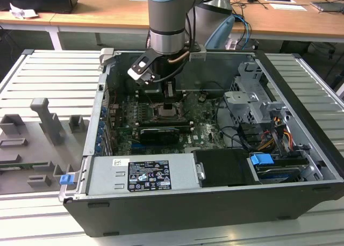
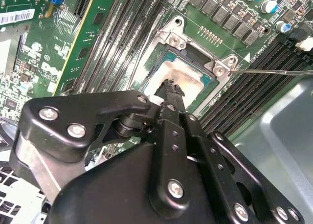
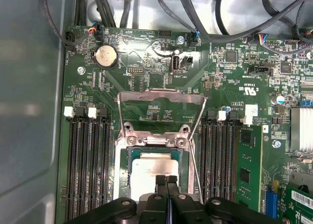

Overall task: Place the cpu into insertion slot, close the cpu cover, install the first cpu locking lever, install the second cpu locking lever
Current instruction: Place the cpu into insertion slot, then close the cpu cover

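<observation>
Hovers low inside the computer case point(image 1: 188, 216), gripper point(image 3: 167, 179) pinched narrow, gripping nothing visible. Shows the cpu point(image 3: 149, 168) already seated in the insertion slot point(image 3: 156, 140), directly beneath the tips. Leaves to do: cpu cover point(image 3: 161, 93) raised just beyond the tips, thin locking lever point(image 3: 194, 165) loose beside them. Flanked by memory slots point(image 3: 88, 170); cables point(image 3: 220, 18) farther beyond, apparently blocking nothing.

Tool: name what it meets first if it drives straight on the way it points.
Probably the cpu, lying in the insertion slot just beyond the tool; the gap between them is unclear.
</observation>
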Robot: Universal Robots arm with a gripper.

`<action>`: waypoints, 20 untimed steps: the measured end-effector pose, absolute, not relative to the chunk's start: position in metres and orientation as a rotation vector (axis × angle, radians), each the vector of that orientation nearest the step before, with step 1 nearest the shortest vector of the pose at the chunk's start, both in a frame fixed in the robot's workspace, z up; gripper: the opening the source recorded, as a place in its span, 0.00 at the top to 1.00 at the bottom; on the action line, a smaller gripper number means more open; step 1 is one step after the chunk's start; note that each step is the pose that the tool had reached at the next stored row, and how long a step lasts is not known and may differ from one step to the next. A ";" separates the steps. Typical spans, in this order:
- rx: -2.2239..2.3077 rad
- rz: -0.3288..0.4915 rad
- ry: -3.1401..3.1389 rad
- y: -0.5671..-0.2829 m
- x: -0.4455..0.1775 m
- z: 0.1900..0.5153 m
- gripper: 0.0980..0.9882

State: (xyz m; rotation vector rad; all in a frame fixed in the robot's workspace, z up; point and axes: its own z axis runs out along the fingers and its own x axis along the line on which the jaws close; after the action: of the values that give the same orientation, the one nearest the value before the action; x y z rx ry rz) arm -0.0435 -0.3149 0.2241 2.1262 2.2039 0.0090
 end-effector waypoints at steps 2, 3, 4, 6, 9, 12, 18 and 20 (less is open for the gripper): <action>2.126 0.009 2.204 -0.315 -0.044 0.225 0.99; 2.126 0.009 2.204 -0.315 -0.044 0.225 0.99; 2.126 0.009 2.204 -0.315 -0.044 0.225 0.99; 2.127 0.008 2.204 -0.315 -0.042 0.225 0.99; 2.128 0.005 2.206 -0.315 -0.037 0.225 0.99; 2.128 0.004 2.205 -0.315 -0.037 0.226 0.99; 2.128 0.004 2.205 -0.315 -0.036 0.229 0.99; 2.129 0.004 2.205 -0.315 -0.036 0.229 0.99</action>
State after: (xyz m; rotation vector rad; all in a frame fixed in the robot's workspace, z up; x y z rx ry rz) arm -0.0360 -0.3153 0.2289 2.1286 2.2048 0.0036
